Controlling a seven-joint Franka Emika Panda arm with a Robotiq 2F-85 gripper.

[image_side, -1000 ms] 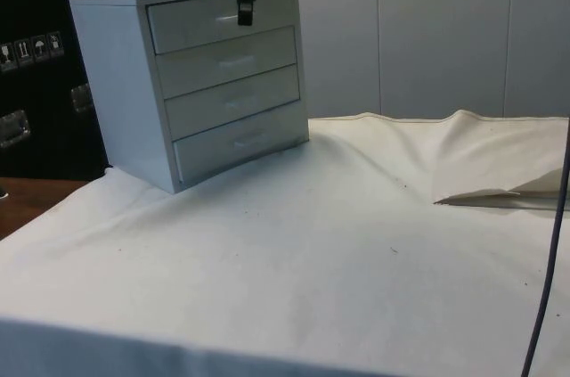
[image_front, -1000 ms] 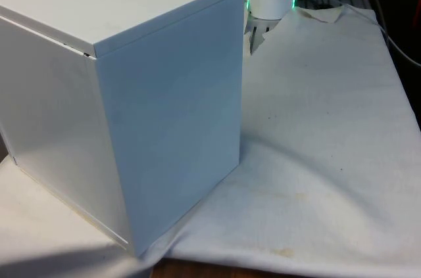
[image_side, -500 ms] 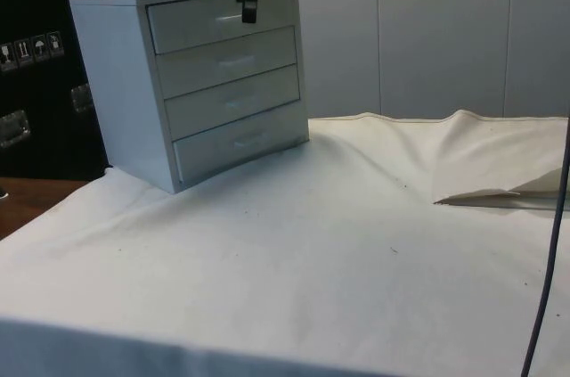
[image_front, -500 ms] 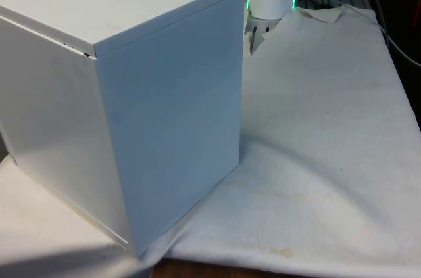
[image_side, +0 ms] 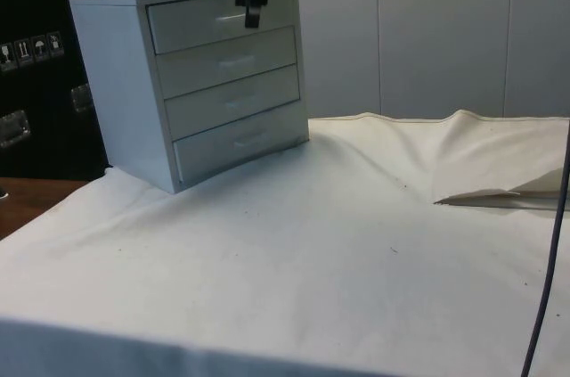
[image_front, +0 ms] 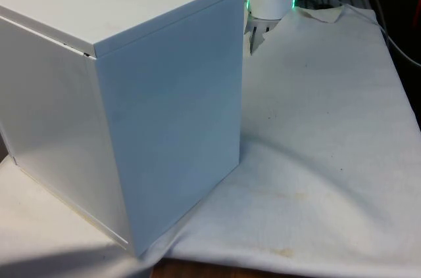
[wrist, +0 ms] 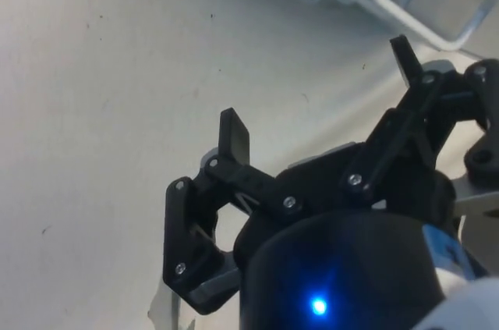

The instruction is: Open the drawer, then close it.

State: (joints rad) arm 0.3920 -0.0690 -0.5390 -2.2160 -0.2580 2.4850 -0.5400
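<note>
A white cloth (image_side: pixel 338 252) covers the counter, lying in soft creases with a raised fold near the edge at the side view's right. In the front view the cloth looks faintly stained near the near edge, and bare wood shows just below its hem.

The chest of drawers (image_front: pixel 125 94) stands at the counter's near corner on the front view's left. There it presents only plain, smooth white panels: a flat top, one side and its back, boxy and square-edged. The side view shows what the front view hides: four drawer fronts stacked one above another, each a wide, shallow rectangle with a slim pale handle at its middle. The fronts face along the counter towards its far end, and each drawer's long axis runs level across the chest. All four sit flush with the frame; the top drawer (image_side: pixel 218 16) is shut.

In the side view the black gripper (image_side: pixel 252 12) hangs in front of the top drawer's face, fingers pointing down, its tip just below the level of the drawer's handle. The wrist view looks past the gripper (wrist: pixel 320 92) down onto the cloth, with the thin white loop handles (wrist: pixel 421 10) of the drawers stepped one behind another just beyond it. Its two fingers stand well apart with nothing between them.
</note>
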